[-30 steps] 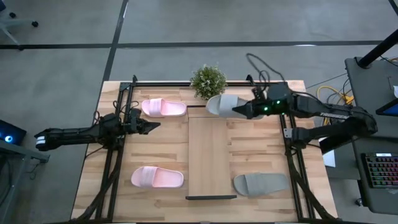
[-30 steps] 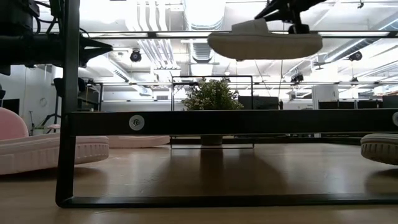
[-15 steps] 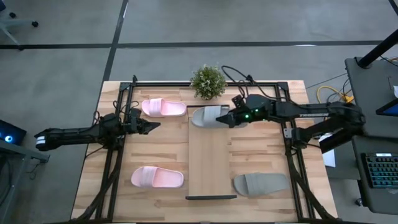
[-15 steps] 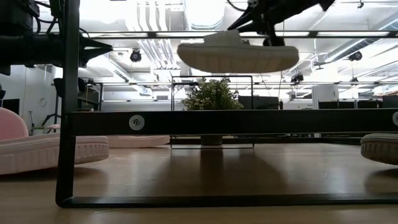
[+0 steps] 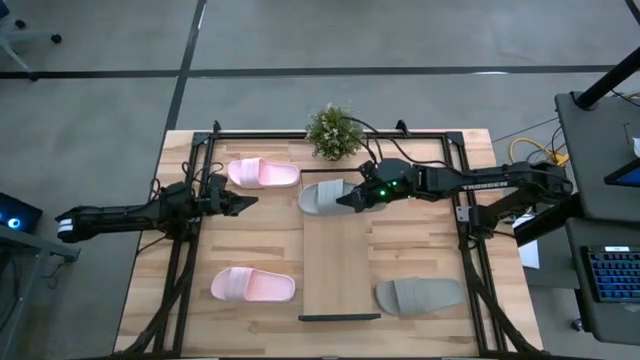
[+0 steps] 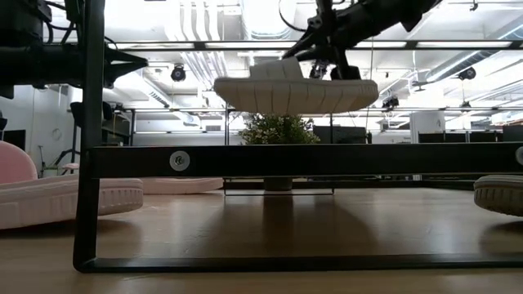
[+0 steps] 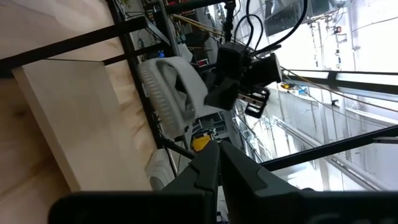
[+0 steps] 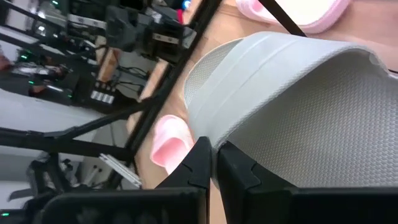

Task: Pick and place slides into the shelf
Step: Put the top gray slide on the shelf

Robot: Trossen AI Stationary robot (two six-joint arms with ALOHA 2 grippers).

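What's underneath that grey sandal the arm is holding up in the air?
The grey slide sandal hangs from the shut right gripper over the far end of the light wooden shelf board. In the low view there is only air beneath its sole. The board directly below is hidden from above.

Grey floor [image 5: 300, 40], bright ceiling lights [image 6: 270, 16]

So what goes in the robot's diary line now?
right gripper: shut on grey slide, in the air above shelf end | left gripper: shut, waiting

grey slide [image 5: 327, 195] held above shelf [image 5: 340, 270] far end | other grey slide [image 5: 419, 294], two pink slides [image 5: 263, 173] on table
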